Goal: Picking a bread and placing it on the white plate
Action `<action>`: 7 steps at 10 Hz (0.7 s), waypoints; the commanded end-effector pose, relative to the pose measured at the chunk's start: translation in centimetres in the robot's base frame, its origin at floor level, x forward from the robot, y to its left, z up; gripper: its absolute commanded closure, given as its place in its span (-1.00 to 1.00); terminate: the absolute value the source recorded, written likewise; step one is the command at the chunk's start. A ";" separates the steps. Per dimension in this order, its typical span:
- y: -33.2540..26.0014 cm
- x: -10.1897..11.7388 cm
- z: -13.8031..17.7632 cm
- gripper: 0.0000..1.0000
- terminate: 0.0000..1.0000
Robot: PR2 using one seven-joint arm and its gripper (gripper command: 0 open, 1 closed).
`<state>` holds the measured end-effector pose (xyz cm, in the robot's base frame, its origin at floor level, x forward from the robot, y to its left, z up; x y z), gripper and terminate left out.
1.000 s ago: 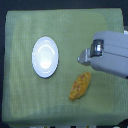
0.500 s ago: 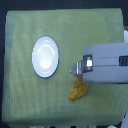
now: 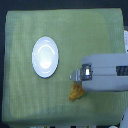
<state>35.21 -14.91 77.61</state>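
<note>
Judging by its bumpy golden-orange crust, the bread (image 3: 76,92) looks light and fairly stiff outside but crushable, so a gentle squeeze across its narrow middle would suit it better than a pinch at one tip (a tip hold would likely let it swing or tear). It lies on the green-covered desk (image 3: 30,100), toward the exterior view's lower right, well apart from the white plate (image 3: 45,56), which sits empty nearer the middle-left. The gripper (image 3: 74,76) reaches in from the exterior view's right, and the arm's grey body covers only the loaf's upper end, leaving most of it showing. Whether the fingers are spread or closed, or already touching the crust, cannot be told from this view.
</note>
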 end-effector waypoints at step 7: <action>-0.4 -0.1 -4.2 -1.00 -1.00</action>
<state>34.07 -16.29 74.68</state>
